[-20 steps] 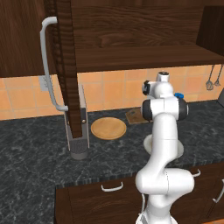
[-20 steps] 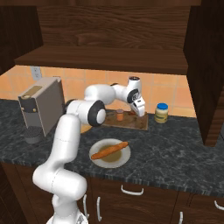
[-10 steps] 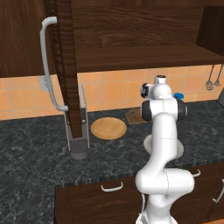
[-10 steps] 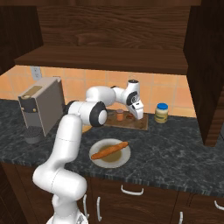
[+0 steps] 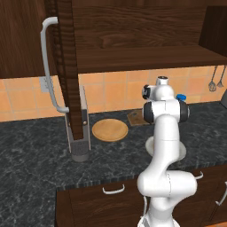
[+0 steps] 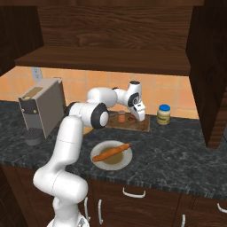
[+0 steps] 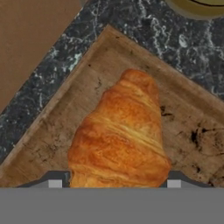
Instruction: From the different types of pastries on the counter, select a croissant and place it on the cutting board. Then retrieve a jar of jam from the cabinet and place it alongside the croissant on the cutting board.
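Croissant [image 7: 120,135] lying on the cutting board [image 7: 57,127], hand [image 7: 114,183] fingertips either side of it, grip unclear, jar of jam [image 6: 121,116] on board.

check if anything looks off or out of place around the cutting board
Nothing stands out. The croissant lies flat on the cutting board, whole and between the claw's fingertips. A small orange-brown jar stands upright on the board, and the stick-shaped bread rests on its dish.

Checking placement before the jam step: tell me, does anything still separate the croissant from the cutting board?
Nothing visible does. In the hand view the croissant lies directly on the cutting board, with the gripper fingertips flanking its near end.
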### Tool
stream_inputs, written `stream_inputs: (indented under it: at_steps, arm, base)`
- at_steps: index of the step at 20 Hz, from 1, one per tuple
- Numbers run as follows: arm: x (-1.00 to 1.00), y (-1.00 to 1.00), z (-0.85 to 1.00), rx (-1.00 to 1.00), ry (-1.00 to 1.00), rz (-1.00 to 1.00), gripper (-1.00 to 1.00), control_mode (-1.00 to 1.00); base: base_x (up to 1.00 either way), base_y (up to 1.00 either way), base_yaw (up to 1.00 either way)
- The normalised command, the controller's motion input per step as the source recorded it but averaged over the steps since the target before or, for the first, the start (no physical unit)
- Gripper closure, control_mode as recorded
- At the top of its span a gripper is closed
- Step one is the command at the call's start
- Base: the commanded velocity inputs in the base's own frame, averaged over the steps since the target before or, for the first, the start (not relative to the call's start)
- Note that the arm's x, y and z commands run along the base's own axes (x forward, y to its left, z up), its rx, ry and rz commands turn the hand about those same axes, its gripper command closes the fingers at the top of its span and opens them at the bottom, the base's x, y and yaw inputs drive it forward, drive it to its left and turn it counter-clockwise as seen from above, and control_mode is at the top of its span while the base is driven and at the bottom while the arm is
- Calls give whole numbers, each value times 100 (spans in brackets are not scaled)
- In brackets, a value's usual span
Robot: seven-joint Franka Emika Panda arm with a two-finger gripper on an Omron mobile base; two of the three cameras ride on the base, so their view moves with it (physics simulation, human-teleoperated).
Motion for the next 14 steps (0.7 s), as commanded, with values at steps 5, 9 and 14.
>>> stream_inputs:
  at_steps: [5,9,14]
  arm:
    - [0,1,-8,0,0,0,-100,-100]
    - [0,4,-10,0,0,0,-100,-100]
    - [-9,3,-7,0,0,0,-100,-100]
  base:
    - [0,0,0]
    - [0,0,0]
    - [0,0,0]
